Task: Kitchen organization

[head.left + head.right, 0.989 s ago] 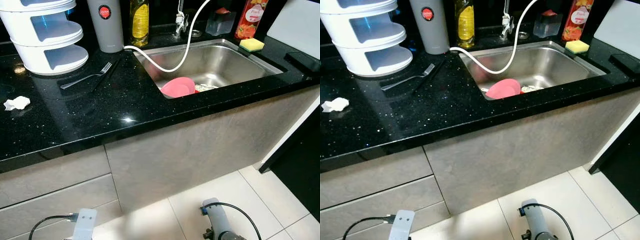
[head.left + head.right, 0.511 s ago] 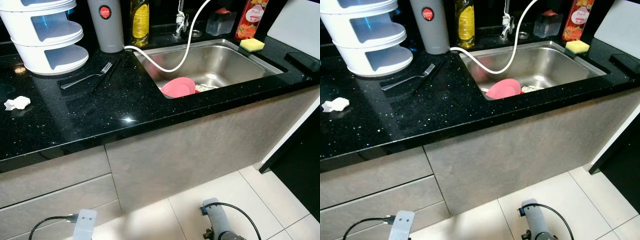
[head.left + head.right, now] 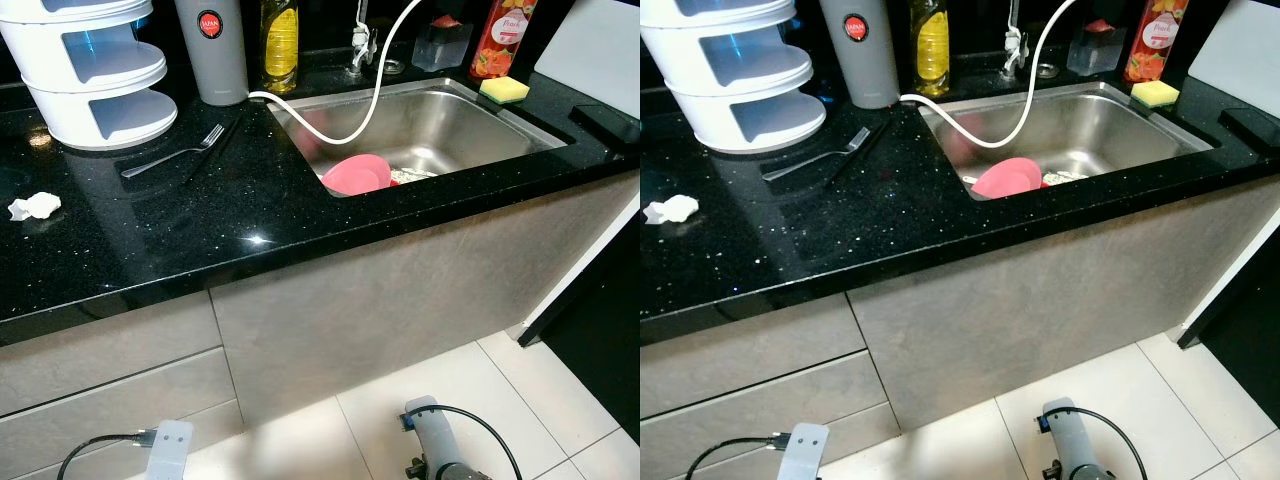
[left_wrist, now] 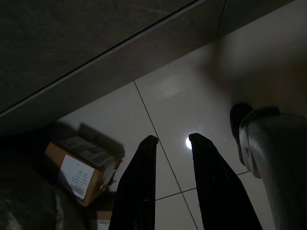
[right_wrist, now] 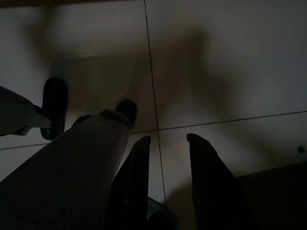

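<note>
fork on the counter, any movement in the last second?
No. The fork lies in the same spot on the black counter, just in front of the white tiered organizer and left of the sink.

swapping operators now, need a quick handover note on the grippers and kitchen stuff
Left gripper and right gripper: both open, empty, hanging idle over the tiled floor.
On the black stone counter: silver metal fork, crumpled white tissue.
In the steel sink: pink plastic bowl, looped white hose; yellow sponge on the rim.
Done: nothing visibly handled. Left: all the tidying.
</note>
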### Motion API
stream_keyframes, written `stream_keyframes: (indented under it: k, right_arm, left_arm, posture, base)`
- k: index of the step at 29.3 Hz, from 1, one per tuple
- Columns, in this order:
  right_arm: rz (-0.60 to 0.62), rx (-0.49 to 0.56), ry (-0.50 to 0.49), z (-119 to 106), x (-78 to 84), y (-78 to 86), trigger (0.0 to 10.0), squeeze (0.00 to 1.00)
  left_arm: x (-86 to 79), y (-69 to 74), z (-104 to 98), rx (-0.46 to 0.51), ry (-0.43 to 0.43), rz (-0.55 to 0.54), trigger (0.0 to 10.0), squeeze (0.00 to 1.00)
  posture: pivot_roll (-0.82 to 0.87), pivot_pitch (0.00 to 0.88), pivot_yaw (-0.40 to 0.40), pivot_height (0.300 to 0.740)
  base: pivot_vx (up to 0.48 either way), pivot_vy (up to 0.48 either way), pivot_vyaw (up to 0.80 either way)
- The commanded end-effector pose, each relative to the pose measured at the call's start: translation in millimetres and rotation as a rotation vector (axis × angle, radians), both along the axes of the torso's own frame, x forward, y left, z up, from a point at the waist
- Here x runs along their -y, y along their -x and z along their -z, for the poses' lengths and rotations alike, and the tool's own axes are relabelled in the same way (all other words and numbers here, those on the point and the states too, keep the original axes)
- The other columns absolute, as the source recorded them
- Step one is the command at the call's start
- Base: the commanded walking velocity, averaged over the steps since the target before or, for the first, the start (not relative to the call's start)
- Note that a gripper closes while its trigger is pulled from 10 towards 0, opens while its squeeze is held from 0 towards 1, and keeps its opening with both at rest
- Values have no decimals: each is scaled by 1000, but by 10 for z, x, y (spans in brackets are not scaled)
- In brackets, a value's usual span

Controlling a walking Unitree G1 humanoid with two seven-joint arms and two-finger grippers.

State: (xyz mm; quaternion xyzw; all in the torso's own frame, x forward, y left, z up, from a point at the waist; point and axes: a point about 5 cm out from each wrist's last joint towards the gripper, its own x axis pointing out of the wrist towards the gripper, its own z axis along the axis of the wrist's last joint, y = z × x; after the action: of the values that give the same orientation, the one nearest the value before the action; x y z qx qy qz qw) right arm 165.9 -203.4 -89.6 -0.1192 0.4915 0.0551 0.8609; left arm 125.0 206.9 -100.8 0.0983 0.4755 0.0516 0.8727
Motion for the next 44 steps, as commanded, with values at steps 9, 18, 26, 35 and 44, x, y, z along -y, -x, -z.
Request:
stream_keyframes:
  k: [9,18,26,35,44]
  right_arm:
    - [-4,-16,-3,21,-28,35,10000,0]
    - [-5,-19,2,22,-2,49,10000,0]
    - [-6,-20,3,24,2,56,10000,0]
    - [-3,-21,4,24,16,61,10000,0]
    - [-1,-28,6,33,29,89,10000,0]
  left_arm:
    - [-15,-21,-9,2,-13,13,10000,0]
    - [-26,-27,-14,7,-15,13,10000,0]
    - [-35,-29,-13,-1,-16,12,10000,0]
    - [-47,-9,-6,-14,-17,11,10000,0]
    - [-49,23,4,-24,-15,9,10000,0]
  posture:
    - [-26,0,-4,740]
    - [-24,0,-6,740]
    - [-24,0,-5,740]
    - [-24,0,-5,740]
    - [-25,0,-4,740]
  base:
    - [0,0,0]
    - [0,0,0]
    - [0,0,0]
    - [0,0,0]
    - [0,0,0]
